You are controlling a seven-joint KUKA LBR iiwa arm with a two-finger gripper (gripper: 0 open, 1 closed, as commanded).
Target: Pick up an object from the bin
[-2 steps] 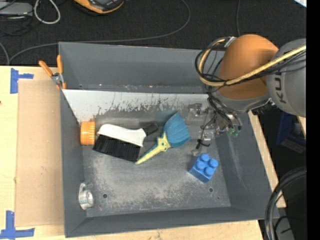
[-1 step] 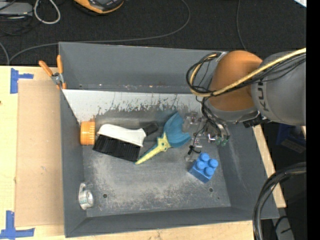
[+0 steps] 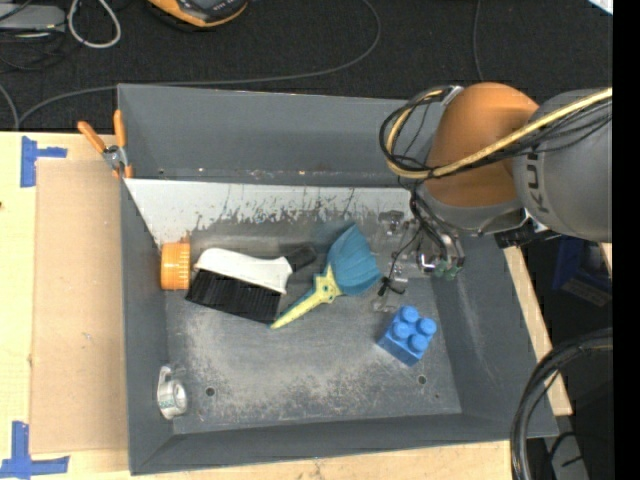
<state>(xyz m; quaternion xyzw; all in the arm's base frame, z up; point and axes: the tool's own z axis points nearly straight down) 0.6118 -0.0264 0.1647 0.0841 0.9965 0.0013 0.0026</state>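
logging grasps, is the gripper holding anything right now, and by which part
Nothing visibly held: the gripper sits low between the teal scoop and the blue brick.

A robotics lab test station.
A large grey industrial arm (image 3: 570,158) with an orange wrist cover (image 3: 480,138) and looped cables (image 3: 398,133) reaches into a scuffed grey metal bin (image 3: 300,128) of odd small items; loose black cables (image 3: 300,38) trail across the dark floor behind it, beside an orange-and-black device (image 3: 195,3) and a coiled pale cord (image 3: 95,18).
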